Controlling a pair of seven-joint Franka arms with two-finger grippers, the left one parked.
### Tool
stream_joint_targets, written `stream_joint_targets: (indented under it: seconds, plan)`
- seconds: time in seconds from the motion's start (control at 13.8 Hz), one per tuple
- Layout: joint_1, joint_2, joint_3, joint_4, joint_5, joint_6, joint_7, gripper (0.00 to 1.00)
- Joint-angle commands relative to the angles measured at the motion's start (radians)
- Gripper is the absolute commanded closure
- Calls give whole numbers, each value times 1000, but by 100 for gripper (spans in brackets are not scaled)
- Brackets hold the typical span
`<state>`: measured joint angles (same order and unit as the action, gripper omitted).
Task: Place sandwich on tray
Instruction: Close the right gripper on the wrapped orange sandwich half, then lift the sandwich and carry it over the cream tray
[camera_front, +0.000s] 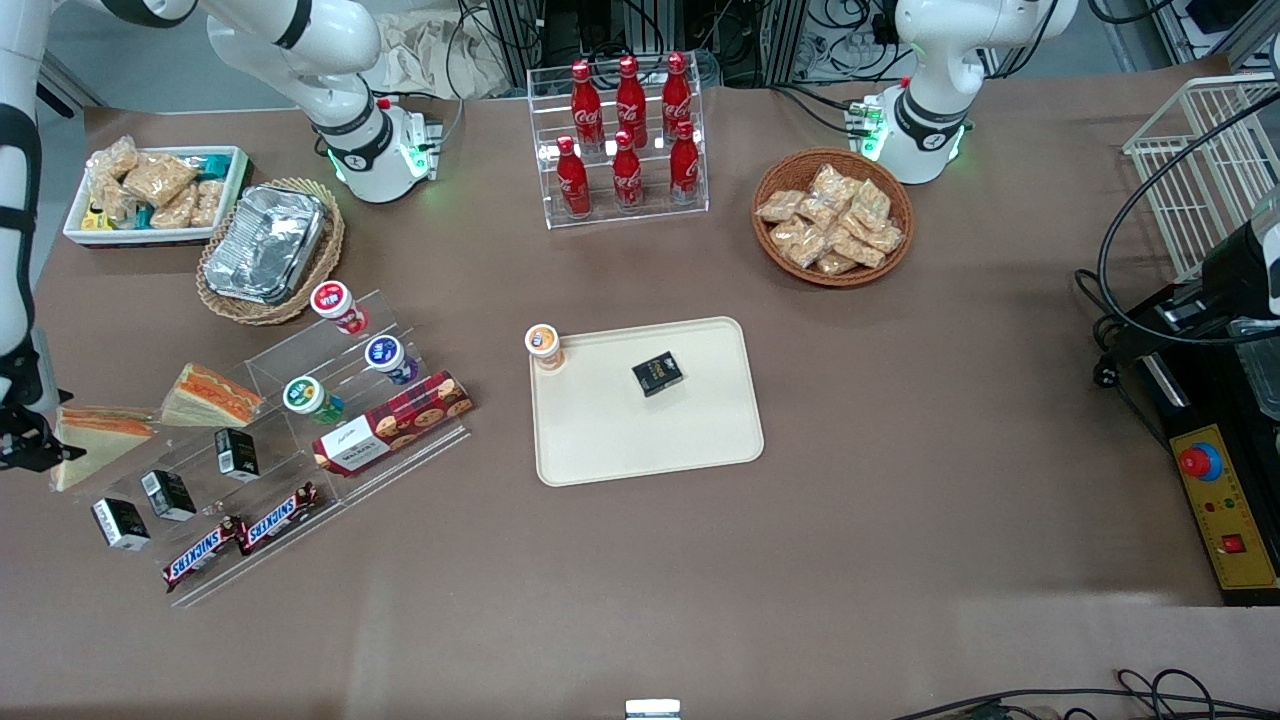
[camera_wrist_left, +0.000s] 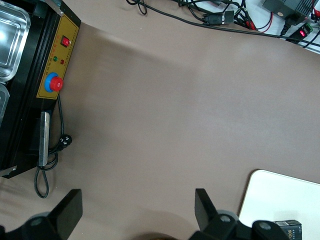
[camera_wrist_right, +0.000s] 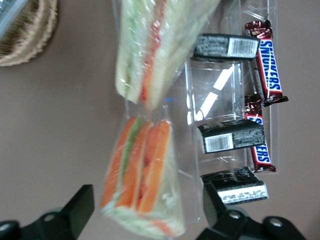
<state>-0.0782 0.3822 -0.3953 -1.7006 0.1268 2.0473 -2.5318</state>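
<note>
The sandwich (camera_front: 97, 440) lies on a clear stepped rack toward the working arm's end, a white wedge with orange-red filling along its edge. In the right wrist view the sandwich (camera_wrist_right: 140, 175) shows orange and green layers under clear wrap. My right gripper (camera_front: 28, 445) is above that wedge. The gripper (camera_wrist_right: 147, 212) is open, with both fingers higher than the wedge. The cream tray (camera_front: 600, 450) lies mid-table, well toward the parked arm from the gripper. Its corner also shows in the left wrist view (camera_wrist_left: 280, 195).
A twin wedge (camera_front: 212, 395) lies beside the sandwich, on the clear stepped rack (camera_front: 330, 440) of cups, black boxes, cookies and Snickers bars. An orange-lidded cup (camera_front: 542, 345) and a black box (camera_front: 657, 374) sit on the tray. A foil tray (camera_front: 265, 243) rests in a wicker basket.
</note>
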Motion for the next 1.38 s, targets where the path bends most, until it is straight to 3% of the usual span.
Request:
stream_joint_targets:
  seconds: [0.0, 0.14, 0.22, 0.51, 0.8, 1.09, 1.3]
  plan:
    - [-20, 60, 3, 21, 83, 33, -86, 46]
    - [-18, 61, 3, 21, 93, 46, -94, 96]
    - [-18, 60, 3, 21, 100, 50, -90, 100]
    - [9, -58, 9, 27, 122, 33, -68, 100]
    - [135, -242, 7, 33, 59, -88, 307, 100]
    - [398, -289, 9, 61, -73, -260, 762, 100]
    - [616, -278, 9, 59, -81, -286, 1029, 100]
